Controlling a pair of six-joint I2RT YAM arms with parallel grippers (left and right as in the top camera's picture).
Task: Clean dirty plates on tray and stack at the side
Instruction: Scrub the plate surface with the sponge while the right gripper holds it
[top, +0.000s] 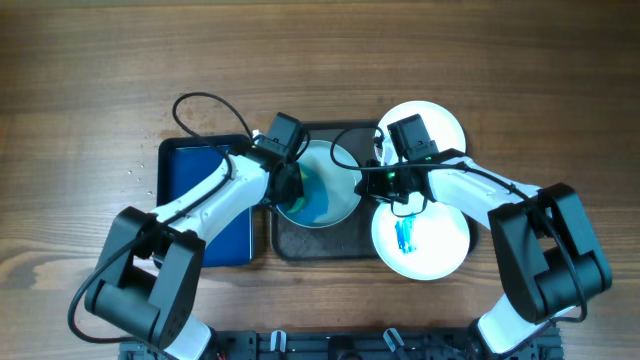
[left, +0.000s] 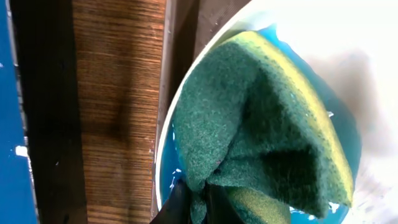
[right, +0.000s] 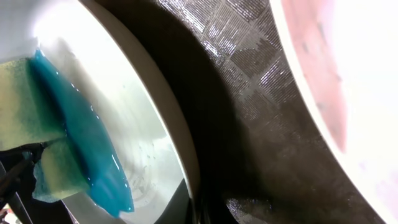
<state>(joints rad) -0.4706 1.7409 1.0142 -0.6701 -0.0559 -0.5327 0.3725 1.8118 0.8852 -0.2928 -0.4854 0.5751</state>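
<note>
Reading your left arm first: it reaches in from the lower left, forearm angled up and right across the blue bin (top: 195, 180), with the wrist ending over the left side of the plate (top: 345, 160) that sits on the dark tray (top: 320, 246). Your left gripper (left: 193, 208) is clamped tight on a folded green-and-yellow sponge (left: 261, 124), which is pressed into blue liquid near that plate's left rim. Your right arm comes in from the lower right, elbow out, forearm running left. The right gripper (top: 372, 182) sits at the plate's right rim. The wrist view shows the rim running into the jaws, so it's pinched closed on it. Two more white plates lie on the right part of the tray: the far plate (top: 445, 120) behind the right wrist, the smeared plate (top: 445, 250) nearer you.
</note>
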